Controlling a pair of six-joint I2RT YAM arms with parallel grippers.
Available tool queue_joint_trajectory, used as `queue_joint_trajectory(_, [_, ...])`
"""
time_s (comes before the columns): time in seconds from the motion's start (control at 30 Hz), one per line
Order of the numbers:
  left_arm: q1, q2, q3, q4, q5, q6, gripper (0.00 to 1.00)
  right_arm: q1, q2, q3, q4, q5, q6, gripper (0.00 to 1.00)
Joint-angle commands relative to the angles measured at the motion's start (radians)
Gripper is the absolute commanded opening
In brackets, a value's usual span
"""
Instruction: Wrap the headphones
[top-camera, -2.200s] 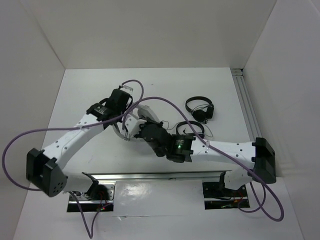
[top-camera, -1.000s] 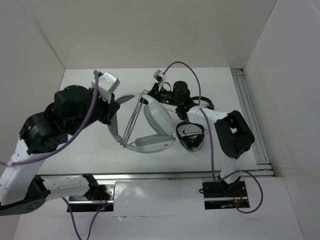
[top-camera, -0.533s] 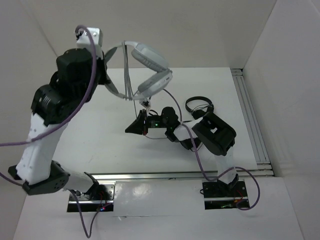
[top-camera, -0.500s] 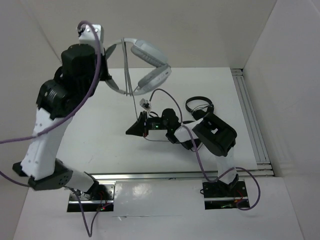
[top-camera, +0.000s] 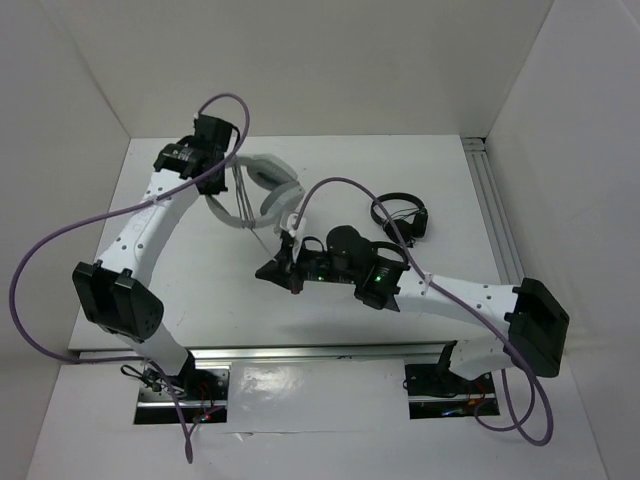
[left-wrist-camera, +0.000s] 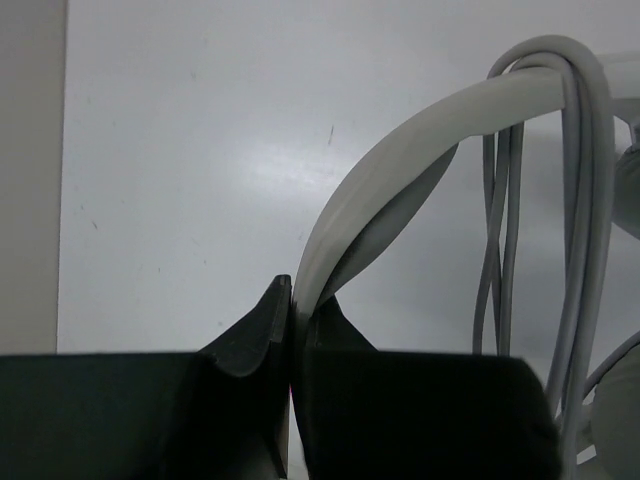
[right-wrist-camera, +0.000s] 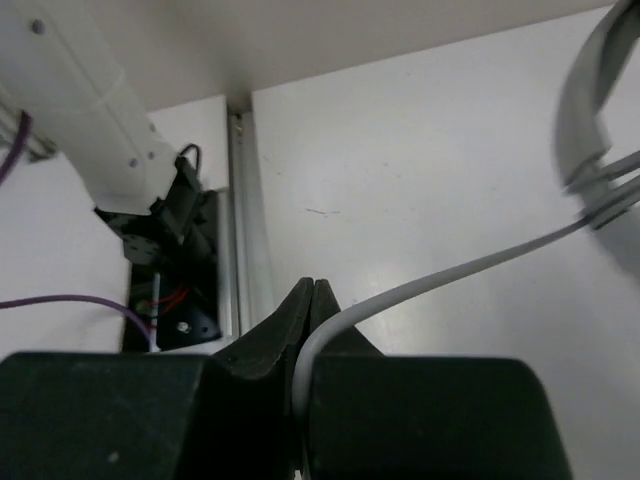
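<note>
White table (top-camera: 200, 290) is my reference for everything here. Left arm (top-camera: 150, 215) stretches out to the table's far-left part, and the right arm (top-camera: 460, 300) is held high across the near-middle, reaching leftward. The headphones (top-camera: 272, 180) sit over that far-left part of the table. They're big and pale grey, with a wide flat headband and fat oval cups. From the top view the long axis runs roughly left to right across the table, with the crown of the band toward the left and the cups toward the middle. Can't tell if the cups actually touch the table or hang just above it. Smaller black headphones (top-camera: 400, 215) lie flat on the table's far-right part, well apart from the grey ones. The thin grey cable (left-wrist-camera: 580, 180) is looped over the headband a few times, and the strands hang down side by side. One strand runs off toward the near-middle of the table. Left gripper (left-wrist-camera: 292, 300) is squeezed tight on the band's edge, nothing else in it. Right gripper (right-wrist-camera: 311, 300) is pinched nearly closed on that loose strand, which curves away from its tips back up toward the band.
</note>
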Motion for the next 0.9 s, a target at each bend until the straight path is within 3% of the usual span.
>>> queue_joint_trajectory(0.0, [0.018,-0.058,-0.137,0.203,-0.124,-0.046,0.0,0.101,-0.054,0.194,-0.466,0.155,-0.217,0.0])
queue_joint_trajectory(0.13, [-0.034,-0.136,-0.375,0.276,-0.09,0.04,0.0,0.222,-0.009,0.417,-0.823,0.615,-0.386,0.0])
queue_joint_trajectory(0.2, [-0.057,-0.188,-0.502,0.336,-0.099,0.066,0.0,0.288,0.025,0.483,-0.956,0.77,-0.415,0.0])
queue_joint_trajectory(0.27, [-0.092,-0.24,-0.568,0.367,-0.085,0.109,0.0,0.335,0.025,0.54,-0.989,1.008,-0.452,0.0])
queue_joint_trajectory(0.4, [-0.144,-0.291,-0.665,0.365,0.028,0.183,0.0,0.345,0.0,0.523,-0.869,1.32,-0.595,0.0])
queue_joint_trajectory(0.47, [-0.193,-0.345,-0.694,0.341,0.103,0.204,0.0,0.323,-0.033,0.427,-0.558,1.442,-0.789,0.0])
queue_joint_trajectory(0.53, [-0.241,-0.395,-0.745,0.329,0.125,0.215,0.0,0.253,-0.071,0.408,-0.369,1.443,-0.834,0.04])
queue_joint_trajectory(0.6, [-0.319,-0.484,-0.782,0.319,0.136,0.215,0.0,0.151,-0.099,0.431,-0.359,1.325,-0.758,0.13])
queue_joint_trajectory(0.7, [-0.384,-0.56,-0.823,0.295,0.145,0.215,0.0,0.064,-0.11,0.471,-0.359,1.145,-0.701,0.18])
queue_joint_trajectory(0.77, [-0.441,-0.584,-0.8,0.241,0.175,0.215,0.0,0.007,-0.073,0.533,-0.394,1.063,-0.701,0.16])
queue_joint_trajectory(0.83, [-0.475,-0.613,-0.771,0.209,0.125,0.189,0.0,-0.057,-0.007,0.579,-0.422,1.021,-0.678,0.01])
queue_joint_trajectory(0.87, [-0.486,-0.624,-0.76,0.183,0.114,0.189,0.0,-0.079,0.013,0.602,-0.463,0.989,-0.666,0.0])
